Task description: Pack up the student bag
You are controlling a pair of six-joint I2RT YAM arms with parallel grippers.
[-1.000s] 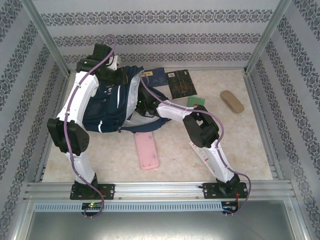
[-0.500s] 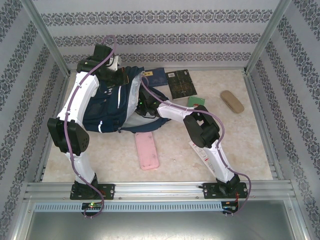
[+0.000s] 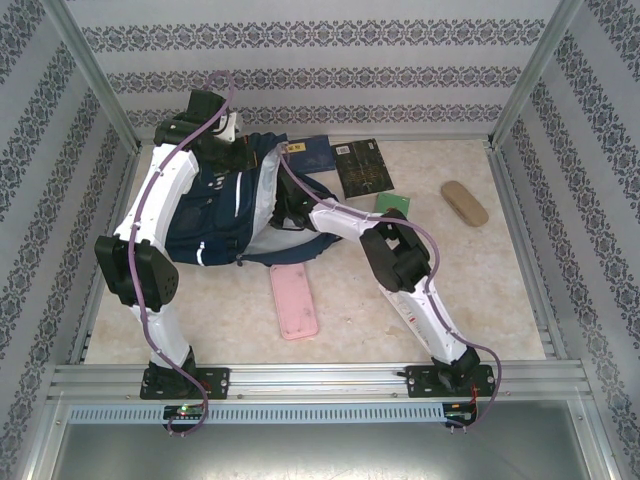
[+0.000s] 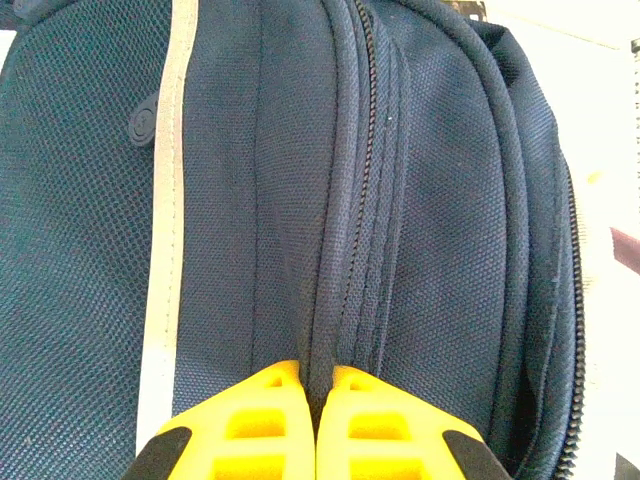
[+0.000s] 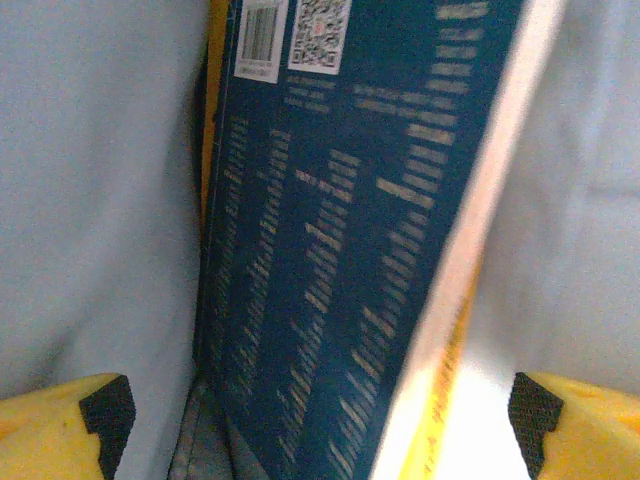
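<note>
Student bag (image 4: 420,200) cropped; blue book (image 5: 330,230) print blurred.

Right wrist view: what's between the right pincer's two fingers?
A dark blue book, barcode and QR code on its cover, between the right pincer's spread fingers; student bag lining either side. Right wrist view.

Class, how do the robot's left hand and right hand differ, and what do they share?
The left hand is shut, pinching a fold of the student bag; the right hand is open around a blue book. The left hand faces navy outer fabric, the right hand pale lining. Both have yellow fingers.
</note>
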